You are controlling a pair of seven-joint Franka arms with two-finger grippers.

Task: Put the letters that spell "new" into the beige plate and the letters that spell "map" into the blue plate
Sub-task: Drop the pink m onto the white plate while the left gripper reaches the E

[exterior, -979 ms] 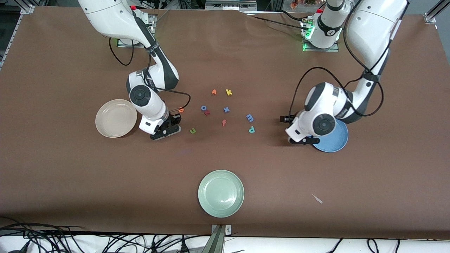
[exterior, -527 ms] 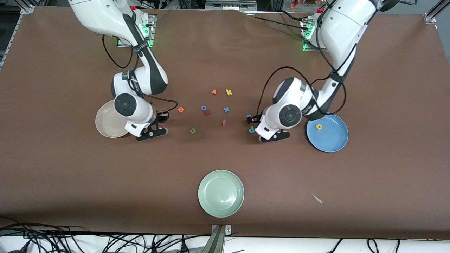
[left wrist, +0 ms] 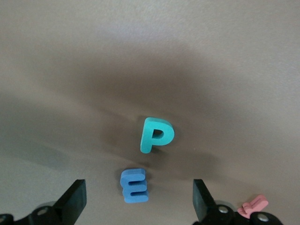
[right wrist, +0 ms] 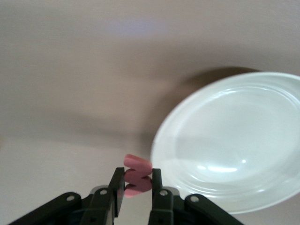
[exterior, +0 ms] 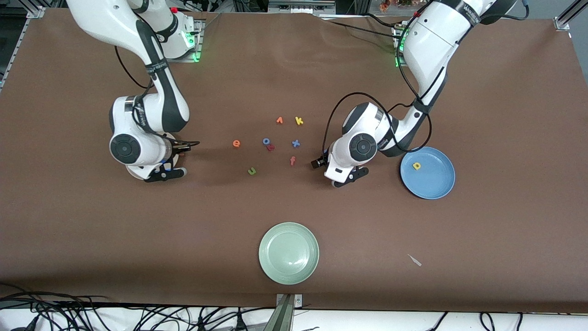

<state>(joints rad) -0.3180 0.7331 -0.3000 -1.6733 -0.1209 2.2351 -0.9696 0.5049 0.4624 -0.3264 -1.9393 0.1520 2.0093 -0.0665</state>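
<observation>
Shut right gripper pinches w; beige plate (mostly arm-hidden).

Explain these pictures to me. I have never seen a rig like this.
These are two robot arms at a brown table, each ending in a two-finger gripper. The wide picture comes from a high camera facing them. The other two come from cameras on the arms' wrists, looking down past the fingers.

The right gripper is shut on a pink w, by the beige plate. The left gripper is open, low over a blue m and a teal p.

A yellow a lies in the blue plate. An orange e, a green n and a few more letters lie loose mid-table. A green plate, nearest the front camera, holds nothing.
</observation>
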